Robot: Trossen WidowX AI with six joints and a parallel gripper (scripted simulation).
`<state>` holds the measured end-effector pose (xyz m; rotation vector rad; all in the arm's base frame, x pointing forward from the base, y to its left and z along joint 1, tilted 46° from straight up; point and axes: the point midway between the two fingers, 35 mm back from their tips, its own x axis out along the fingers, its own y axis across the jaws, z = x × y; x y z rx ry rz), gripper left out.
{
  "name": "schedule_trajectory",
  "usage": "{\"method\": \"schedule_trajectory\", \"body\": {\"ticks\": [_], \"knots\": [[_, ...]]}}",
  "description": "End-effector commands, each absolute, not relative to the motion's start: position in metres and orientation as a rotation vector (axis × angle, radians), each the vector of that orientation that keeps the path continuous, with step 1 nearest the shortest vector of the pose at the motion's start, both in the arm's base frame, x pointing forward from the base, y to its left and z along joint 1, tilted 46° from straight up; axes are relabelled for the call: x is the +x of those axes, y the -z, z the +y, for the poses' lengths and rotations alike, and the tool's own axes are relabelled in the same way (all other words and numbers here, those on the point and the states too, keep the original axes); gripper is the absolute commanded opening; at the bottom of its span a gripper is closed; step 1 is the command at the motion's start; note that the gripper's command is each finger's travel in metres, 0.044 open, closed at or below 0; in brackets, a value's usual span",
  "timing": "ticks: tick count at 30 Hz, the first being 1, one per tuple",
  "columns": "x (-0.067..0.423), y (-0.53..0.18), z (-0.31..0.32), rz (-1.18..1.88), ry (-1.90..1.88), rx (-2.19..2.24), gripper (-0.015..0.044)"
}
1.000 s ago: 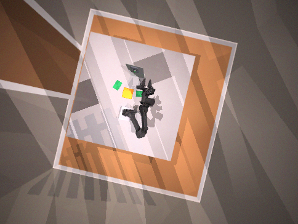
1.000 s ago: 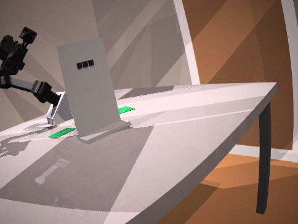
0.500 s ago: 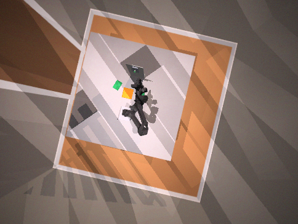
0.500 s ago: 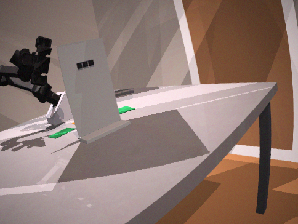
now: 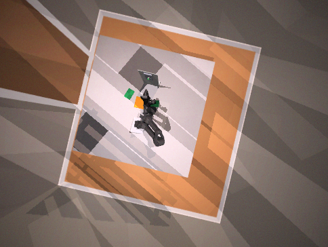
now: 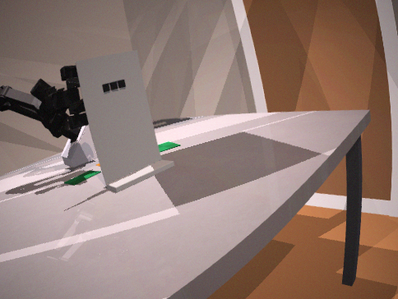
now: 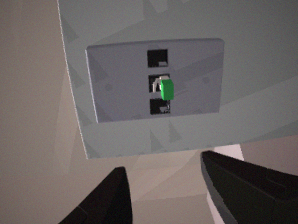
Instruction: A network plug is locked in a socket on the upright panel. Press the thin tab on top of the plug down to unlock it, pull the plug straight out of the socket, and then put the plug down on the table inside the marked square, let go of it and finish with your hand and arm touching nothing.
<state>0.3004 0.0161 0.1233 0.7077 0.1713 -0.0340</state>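
The upright grey panel stands on the table. In the wrist view its socket plate carries three sockets in a column. The green plug sits in the middle one. My gripper is open and empty. It faces the panel from a distance, below the plug's level in the wrist view. In the exterior view the arm is behind the panel and the fingers are hidden. The orange marked square lies on the table, partly under the arm.
Two flat green patches lie on the table beside the orange square. The arm's white base stands near the panel. The panel's foot juts forward. The table edge drops off to the right.
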Motion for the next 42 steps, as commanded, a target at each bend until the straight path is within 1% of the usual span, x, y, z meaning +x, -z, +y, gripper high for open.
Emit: {"method": "schedule_trajectory", "body": {"ticks": [1, 7, 26, 42], "knots": [[0.289, -0.106, 0.015, 0.193, 0.056, 0.783, 0.0156], [0.291, -0.105, 0.015, 0.194, 0.057, 0.786, 0.0156], [0.346, -0.105, 0.006, 0.191, 0.056, 0.785, 0.0156], [0.367, -0.106, 0.003, 0.19, 0.055, 0.785, 0.0156]]}}
